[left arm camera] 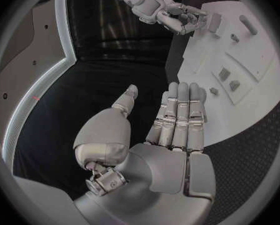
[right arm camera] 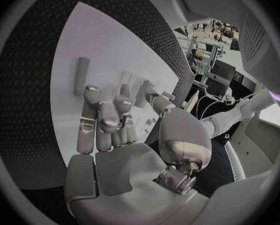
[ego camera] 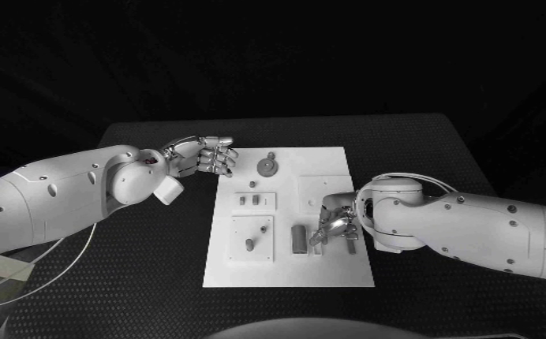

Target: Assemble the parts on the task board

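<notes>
The white task board (ego camera: 324, 169) lies in the middle of the black table. My right hand (ego camera: 337, 225) rests over its right half, fingers curled down, and holds nothing between thumb and fingers; a thick grey block on the board shows beside that hand in the left wrist view. A grey bar (ego camera: 298, 238) lies just left of the hand; the bar (right arm camera: 81, 76) beyond the fingertips is another one, near the board's right edge. My left hand (ego camera: 205, 156) hovers at the board's far left corner, fingers straight, thumb apart, holding nothing (left arm camera: 177, 130).
A round grey part (ego camera: 267, 167) sits near the board's far edge. Small parts (ego camera: 252, 199) stand in an oblong field on the left half, above a raised plate (ego camera: 252, 238) with a peg. Black matting (ego camera: 148, 268) surrounds the board.
</notes>
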`<control>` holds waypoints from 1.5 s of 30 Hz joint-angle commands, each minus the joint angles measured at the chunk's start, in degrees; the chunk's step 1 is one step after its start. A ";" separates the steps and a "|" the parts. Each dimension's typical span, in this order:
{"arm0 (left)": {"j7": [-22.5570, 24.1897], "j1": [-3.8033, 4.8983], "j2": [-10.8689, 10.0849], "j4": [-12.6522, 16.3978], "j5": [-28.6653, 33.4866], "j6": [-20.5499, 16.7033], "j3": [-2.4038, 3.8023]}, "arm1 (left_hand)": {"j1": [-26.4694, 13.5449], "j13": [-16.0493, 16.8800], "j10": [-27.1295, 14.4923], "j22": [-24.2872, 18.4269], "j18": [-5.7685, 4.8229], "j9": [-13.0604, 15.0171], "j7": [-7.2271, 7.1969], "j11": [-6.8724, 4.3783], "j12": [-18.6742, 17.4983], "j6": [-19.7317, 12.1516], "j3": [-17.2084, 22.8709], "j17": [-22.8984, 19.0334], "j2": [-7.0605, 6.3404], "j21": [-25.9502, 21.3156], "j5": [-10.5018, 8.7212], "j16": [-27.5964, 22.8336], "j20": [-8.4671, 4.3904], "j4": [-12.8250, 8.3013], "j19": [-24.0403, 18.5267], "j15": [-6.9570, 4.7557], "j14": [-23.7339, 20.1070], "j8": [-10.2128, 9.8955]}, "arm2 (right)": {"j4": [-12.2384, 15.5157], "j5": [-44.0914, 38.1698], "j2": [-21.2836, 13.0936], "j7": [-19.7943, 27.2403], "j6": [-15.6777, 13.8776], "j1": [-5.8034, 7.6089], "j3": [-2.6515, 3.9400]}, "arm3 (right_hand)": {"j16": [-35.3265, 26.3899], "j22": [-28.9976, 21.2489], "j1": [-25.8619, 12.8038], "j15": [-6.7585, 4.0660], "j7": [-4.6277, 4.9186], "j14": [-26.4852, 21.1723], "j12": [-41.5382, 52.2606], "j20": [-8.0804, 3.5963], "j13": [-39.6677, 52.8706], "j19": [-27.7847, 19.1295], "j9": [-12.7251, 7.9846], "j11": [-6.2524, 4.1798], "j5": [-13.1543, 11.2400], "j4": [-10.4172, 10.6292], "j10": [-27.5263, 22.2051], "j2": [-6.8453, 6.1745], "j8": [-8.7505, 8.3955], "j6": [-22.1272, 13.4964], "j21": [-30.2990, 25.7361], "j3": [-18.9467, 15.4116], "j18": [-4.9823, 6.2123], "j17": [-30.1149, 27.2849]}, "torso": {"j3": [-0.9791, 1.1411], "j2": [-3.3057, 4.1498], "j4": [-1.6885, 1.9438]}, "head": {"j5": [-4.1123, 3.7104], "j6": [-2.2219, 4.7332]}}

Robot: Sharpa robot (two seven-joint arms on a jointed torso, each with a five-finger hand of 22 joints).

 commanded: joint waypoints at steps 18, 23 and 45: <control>0.22 0.03 -0.15 0.27 -0.14 0.69 0.03 | -0.70 0.13 -0.04 0.16 0.09 0.30 0.03 -0.14 0.08 0.57 0.34 0.05 -0.12 -0.13 -0.03 -0.02 0.06 0.08 -0.21 0.02 -0.43 0.77 | -0.83 0.42 -7.02 -4.07 4.84 1.90 0.26 | 0.80 1.30 -0.19 -0.46 0.04 0.23 1.52 -0.17 1.51 -0.12 0.88 0.02 -0.22 0.67 0.30 1.65 0.46 0.71 0.66 -0.55 0.43 0.32 | 0.06 0.05 -0.16 | -1.46 0.67; 0.22 0.03 -0.07 0.30 -0.14 0.73 0.03 | -0.86 0.14 -0.04 0.18 0.09 0.31 0.03 -0.14 0.08 0.59 0.35 0.06 -0.10 -0.12 -0.03 -0.01 0.06 0.14 -0.21 0.02 -0.43 0.79 | -0.66 0.01 -7.57 -4.51 5.40 1.59 -0.22 | 0.82 1.30 -0.24 -0.46 0.03 0.21 1.57 -0.16 1.60 -0.16 0.92 0.02 -0.22 0.64 0.26 1.80 0.46 0.71 0.69 -0.62 0.43 0.33 | 0.06 0.02 -0.13 | -1.56 0.68; -0.08 0.03 -0.17 0.30 -0.32 1.09 0.03 | -1.15 0.17 -0.05 0.21 0.11 0.31 0.02 -0.14 0.06 0.59 0.41 0.07 -0.07 -0.12 -0.03 0.01 0.06 0.24 -0.22 0.02 -0.45 0.79 | -2.80 -4.28 -4.69 -4.19 4.21 -2.31 -0.88 | 0.81 1.24 -1.35 -0.45 0.05 0.08 1.61 -0.06 1.86 -0.39 1.07 0.04 -0.21 1.46 0.05 1.40 0.35 0.61 0.77 -0.88 0.43 0.31 | -0.04 0.00 0.02 | -1.82 0.30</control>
